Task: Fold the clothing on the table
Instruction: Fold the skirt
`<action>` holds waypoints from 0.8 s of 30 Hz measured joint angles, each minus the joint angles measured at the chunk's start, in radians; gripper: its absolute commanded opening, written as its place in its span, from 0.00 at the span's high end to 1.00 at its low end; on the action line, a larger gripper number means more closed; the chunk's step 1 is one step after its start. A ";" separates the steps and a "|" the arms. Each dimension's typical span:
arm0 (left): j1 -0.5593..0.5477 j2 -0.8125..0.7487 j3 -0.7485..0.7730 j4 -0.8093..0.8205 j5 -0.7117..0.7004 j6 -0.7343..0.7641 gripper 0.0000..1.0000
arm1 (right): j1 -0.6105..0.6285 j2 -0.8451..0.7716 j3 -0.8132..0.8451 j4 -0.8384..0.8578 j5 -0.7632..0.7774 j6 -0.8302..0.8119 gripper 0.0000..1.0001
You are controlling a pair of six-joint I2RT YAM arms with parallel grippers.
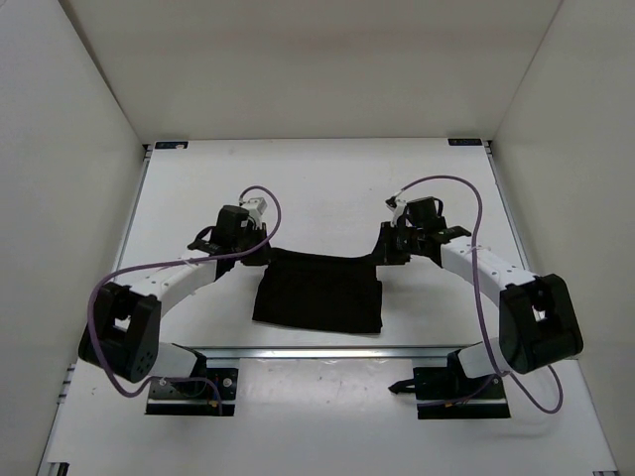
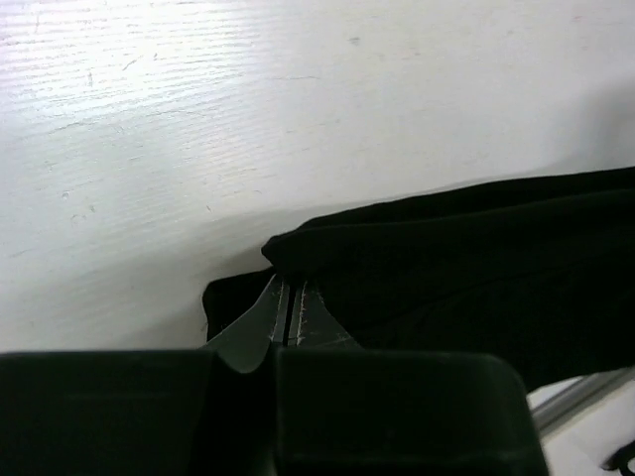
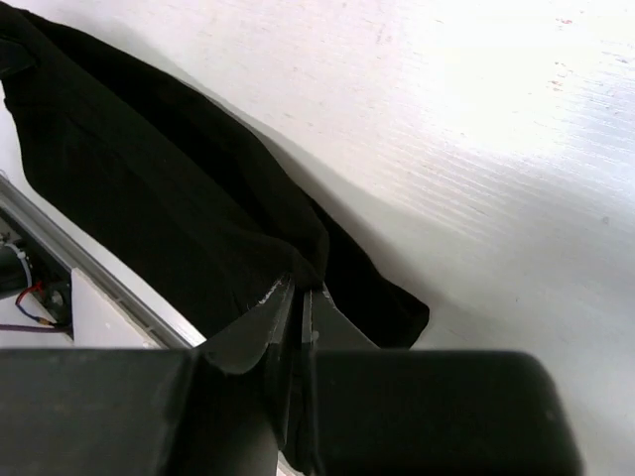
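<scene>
Spreading over the scuffed white table [image 1: 327,183] just beyond its metal rail [image 1: 327,352], the black clothing [image 1: 317,296] is pinched at 2 far corners by left gripper [image 2: 288,302] and right gripper [image 3: 300,297]; white walls [image 1: 60,149] surround.

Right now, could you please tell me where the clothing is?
In the top view the clothing lies centred on the table, just beyond the metal rail, its far corners pinched by the left fingers and right fingers.

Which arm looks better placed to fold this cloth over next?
Neither clearly: the left gripper and right gripper are each shut on a far corner of the limp black fabric garment, so both probably move together.
</scene>
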 measured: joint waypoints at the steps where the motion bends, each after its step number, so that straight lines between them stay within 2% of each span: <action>1: 0.000 0.021 0.000 0.010 -0.003 0.000 1.00 | 0.001 0.012 0.003 -0.002 0.003 0.000 1.00; 7: 0.000 0.046 0.000 0.025 -0.013 0.000 1.00 | 0.000 -0.012 -0.012 -0.021 0.018 0.002 1.00; 15: 0.004 0.047 -0.010 0.040 -0.001 -0.011 1.00 | -0.037 -0.136 -0.146 -0.036 -0.003 0.019 1.00; 19: 0.004 0.077 -0.012 0.049 0.011 -0.016 0.96 | -0.054 -0.119 -0.181 -0.028 -0.019 0.018 0.98; 24: 0.006 0.143 -0.011 0.055 0.013 -0.020 0.97 | -0.053 -0.077 -0.171 0.003 -0.021 0.013 1.00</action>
